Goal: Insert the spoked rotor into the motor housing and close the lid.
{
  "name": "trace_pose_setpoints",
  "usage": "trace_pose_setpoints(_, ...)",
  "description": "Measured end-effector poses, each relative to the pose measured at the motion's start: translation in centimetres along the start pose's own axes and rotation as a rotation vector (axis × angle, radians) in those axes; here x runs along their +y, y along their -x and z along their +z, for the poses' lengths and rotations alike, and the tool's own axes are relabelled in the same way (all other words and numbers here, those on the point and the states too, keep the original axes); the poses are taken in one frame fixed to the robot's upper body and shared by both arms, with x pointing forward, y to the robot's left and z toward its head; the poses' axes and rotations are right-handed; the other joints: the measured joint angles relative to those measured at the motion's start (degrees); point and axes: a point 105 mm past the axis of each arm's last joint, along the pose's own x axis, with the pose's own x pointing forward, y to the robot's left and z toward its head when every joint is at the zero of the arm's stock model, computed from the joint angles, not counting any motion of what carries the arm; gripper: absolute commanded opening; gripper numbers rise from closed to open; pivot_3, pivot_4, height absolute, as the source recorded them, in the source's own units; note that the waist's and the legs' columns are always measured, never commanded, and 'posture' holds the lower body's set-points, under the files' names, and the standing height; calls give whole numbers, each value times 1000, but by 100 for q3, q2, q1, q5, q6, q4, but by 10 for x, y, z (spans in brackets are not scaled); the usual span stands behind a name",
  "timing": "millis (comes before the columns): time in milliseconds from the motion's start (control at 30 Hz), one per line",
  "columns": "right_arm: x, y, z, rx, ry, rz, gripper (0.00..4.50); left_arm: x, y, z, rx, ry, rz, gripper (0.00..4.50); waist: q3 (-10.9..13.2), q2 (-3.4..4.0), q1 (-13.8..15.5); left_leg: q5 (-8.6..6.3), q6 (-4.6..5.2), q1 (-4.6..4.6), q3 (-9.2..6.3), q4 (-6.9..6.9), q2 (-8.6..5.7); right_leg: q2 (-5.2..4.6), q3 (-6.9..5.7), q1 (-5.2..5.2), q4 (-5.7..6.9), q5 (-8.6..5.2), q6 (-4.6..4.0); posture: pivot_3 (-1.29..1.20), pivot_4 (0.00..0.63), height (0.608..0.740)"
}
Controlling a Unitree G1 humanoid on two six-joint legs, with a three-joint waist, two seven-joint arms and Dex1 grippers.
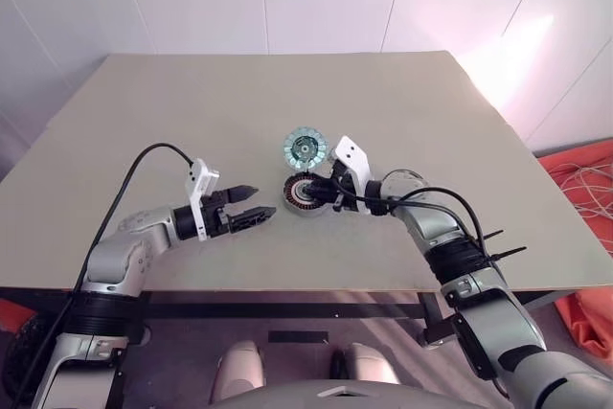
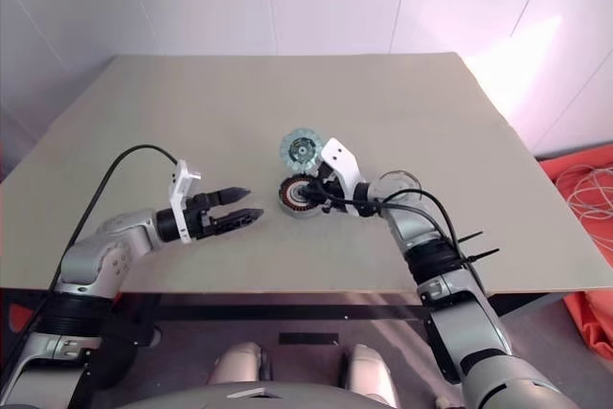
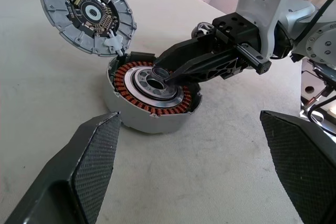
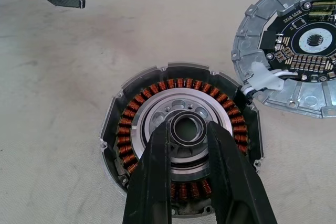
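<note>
The right gripper [image 4: 189, 132] is reaching in over the motor housing [image 1: 305, 194], which is sitting just right of centre in the head view, and its two black fingers are pinching a small dark ring [image 4: 187, 128] right above the silver hub. The fingers are standing narrowly apart, just the ring's width, with the ring between their tips. That is a tiny ring, not a spoked wheel; I am not spotting the spoked rotor anywhere on the table [image 1: 192, 122].

The lid [image 1: 305, 147] is lying face up just above the housing in the head view, pale segments showing, joined to the housing's rim by a small white connector [image 4: 265, 80].

The left gripper [image 1: 247, 209] is hanging at centre left, near the housing but apart from it, fingers spread wide and holding nothing.

What I am worrying about: the grip on that ring is looking slim, just the fingertips, so a slight tilt could be cocking it on the hub or flicking it away. The fingers are also passing low over the coppery windings and could be scraping them. And with nothing bracing the housing, a sideways push might be sliding it and tugging the lid's connector.
</note>
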Motion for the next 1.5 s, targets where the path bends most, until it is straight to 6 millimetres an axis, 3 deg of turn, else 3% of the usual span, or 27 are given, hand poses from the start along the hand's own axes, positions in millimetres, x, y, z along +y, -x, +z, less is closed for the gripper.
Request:
trace_pose_setpoints(533, 5, -4, -1, -8, -6, 28, 658, 0, 1, 1, -2, -4, 2, 4500, 0, 0, 1, 0, 0, 0, 0, 1, 0, 0, 0, 0, 2, 0, -1, 0, 0, 740)
trace_pose_setpoints(833, 7, -5, -1, -13, 22, 37, 3704, 1, 1, 1, -2, -5, 10, 4500, 0, 0, 1, 1, -1, 1, 0, 3, 0, 0, 0, 0, 5, 0, -1, 0, 0, 740)
trace_pose_setpoints(1133, 8, -7, 4, -39, 40, 31, 3704, 1, 1, 1, -2, -5, 12, 4500, 0, 0, 0, 1, -1, 1, 0, 4, 1, 0, 0, 0, 7, 1, -1, 0, 0, 740)
trace_pose_setpoints(1233, 11, -9, 8, -60, 37, 42, 3111, 1, 1, 1, -2, -5, 12, 4500, 0, 0, 0, 1, -1, 1, 0, 5, 1, 0, 0, 0, 8, 1, -1, 0, 0, 740)
trace_pose_setpoints(1500, 19, -8, 20, -98, 67, 94, 332, 1, 1, 1, -2, -5, 12, 4500, 0, 0, 1, 1, -1, 1, -1, 7, 1, 0, 0, 1, 10, 1, -1, 0, 0, 740)
